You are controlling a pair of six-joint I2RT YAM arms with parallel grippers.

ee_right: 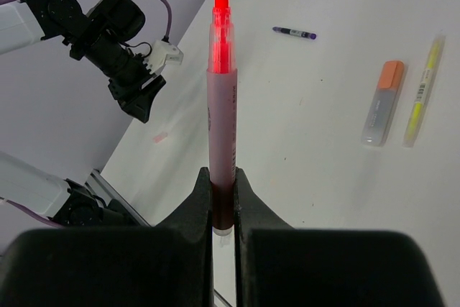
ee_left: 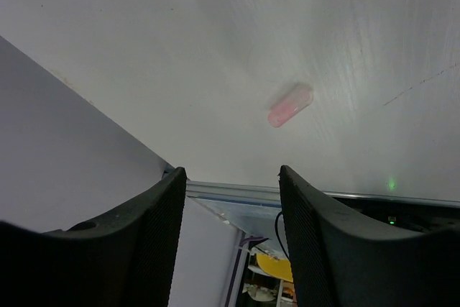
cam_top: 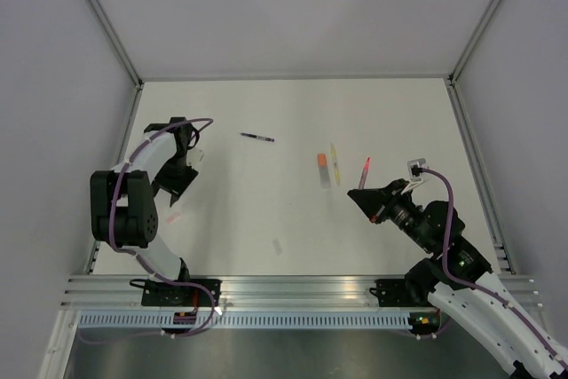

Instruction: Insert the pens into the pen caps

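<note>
My right gripper (ee_right: 223,181) (cam_top: 362,193) is shut on the red-pink pen (ee_right: 221,91) (cam_top: 366,168), which is lifted off the table with its bright tip pointing away. My left gripper (ee_left: 231,177) (cam_top: 174,194) is open and empty, hovering over a small pale pink pen cap (ee_left: 290,105) (cam_top: 173,217) (ee_right: 160,136) that lies on the table. The dark purple pen (cam_top: 257,138) (ee_right: 295,32) lies far centre-left. The pale yellow pen (cam_top: 335,163) (ee_right: 422,91) lies beside a grey marker with an orange cap (cam_top: 322,169) (ee_right: 381,102).
White walls enclose the table on three sides. A metal rail (cam_top: 293,290) runs along the near edge by the arm bases. A faint small clear piece (cam_top: 278,246) lies near the front middle of the table.
</note>
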